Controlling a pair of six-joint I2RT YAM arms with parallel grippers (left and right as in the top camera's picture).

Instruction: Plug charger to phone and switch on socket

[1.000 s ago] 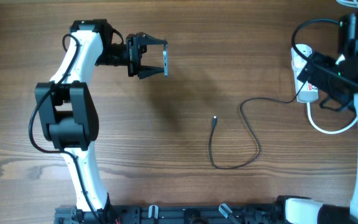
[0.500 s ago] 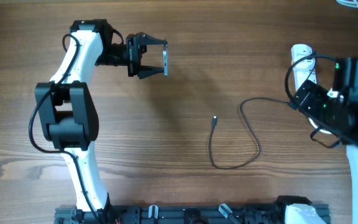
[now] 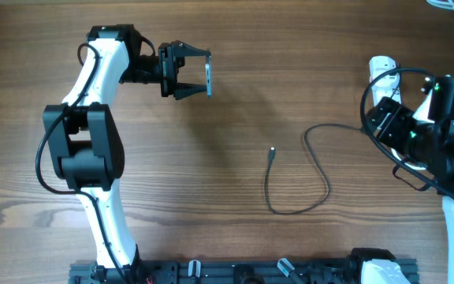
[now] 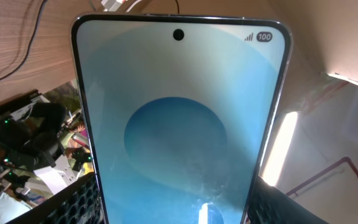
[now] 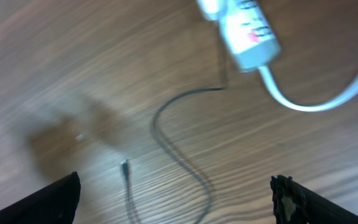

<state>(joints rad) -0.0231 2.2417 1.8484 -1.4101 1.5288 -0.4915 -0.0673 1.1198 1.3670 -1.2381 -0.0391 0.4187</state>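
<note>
Now we keep the phone [image 3: 210,79] clamped in our left gripper [image 3: 202,74], raised over the far middle of the desk, likely so a plug can reach it. The charger [image 3: 272,151] tip lies mid-desk, untouched. Our right gripper [image 5: 176,202], fingers apart and empty, hovers by the socket [image 5: 247,31] at the right edge.

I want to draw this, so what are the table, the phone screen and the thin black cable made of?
The table looks like matte wood or wood-look board: brown grain runs across it. The phone screen looks like glossy glass: it shows a glint. The thin black cable is probably bendy plastic or rubber: it lies in loose curves.
</note>
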